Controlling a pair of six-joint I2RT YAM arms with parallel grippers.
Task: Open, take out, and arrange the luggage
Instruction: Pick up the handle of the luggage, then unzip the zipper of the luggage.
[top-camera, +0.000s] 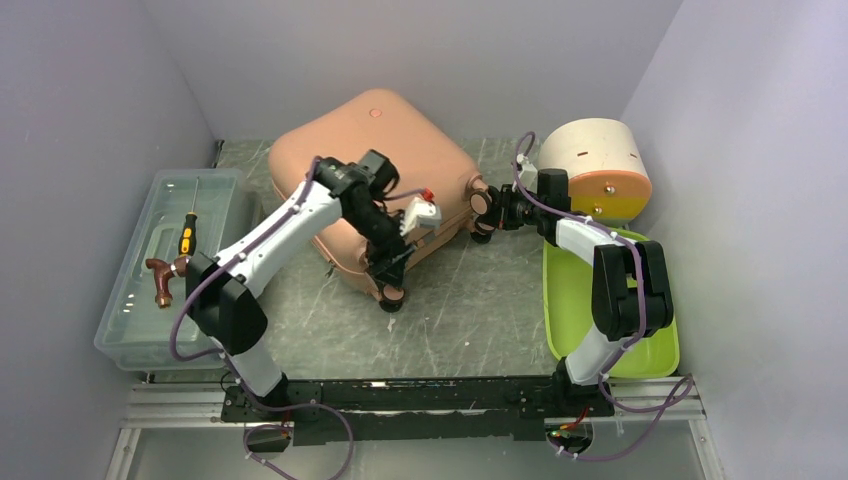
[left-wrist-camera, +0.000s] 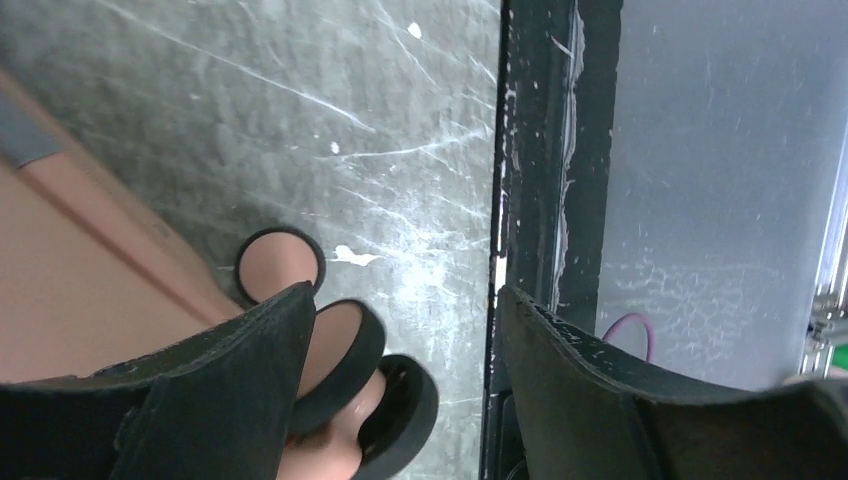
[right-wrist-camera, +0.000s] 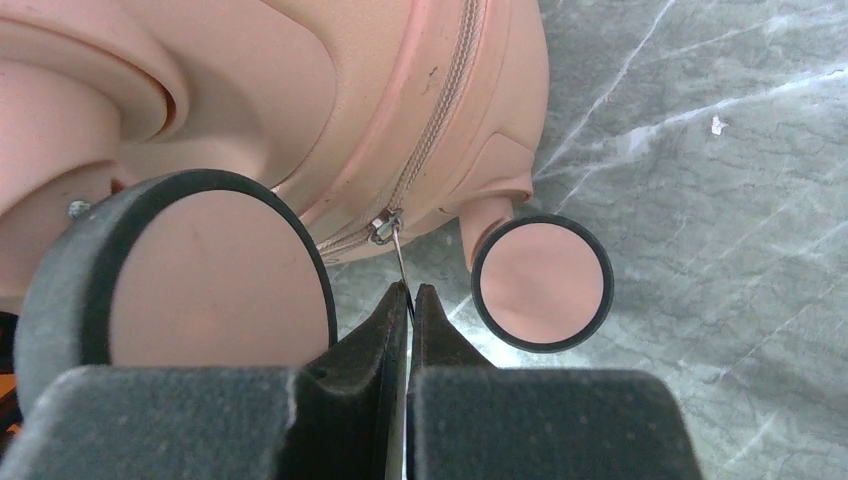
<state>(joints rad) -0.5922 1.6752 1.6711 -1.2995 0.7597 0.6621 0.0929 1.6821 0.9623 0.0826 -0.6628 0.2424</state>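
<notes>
The salmon-pink luggage (top-camera: 370, 150) lies closed at the back centre of the table, its zip line (right-wrist-camera: 440, 120) running round the shell. My right gripper (right-wrist-camera: 410, 292) is at its right corner between two wheels (right-wrist-camera: 541, 282) and is shut on the thin metal zipper pull (right-wrist-camera: 399, 255). In the top view that gripper (top-camera: 490, 210) sits against the case's right corner. My left gripper (left-wrist-camera: 405, 295) hangs open over the near corner, where its left finger (left-wrist-camera: 230, 390) overlaps the black-rimmed wheels (left-wrist-camera: 345, 350). Wheels and bare table show between its fingers.
A clear plastic bin (top-camera: 130, 300) at the left holds a screwdriver (top-camera: 187, 235) and a brown fitting (top-camera: 160, 278). A lime-green tray (top-camera: 570, 290) lies at the right under my right arm. Behind it stands a cream drum with an orange face (top-camera: 598, 160). Walls close in on both sides.
</notes>
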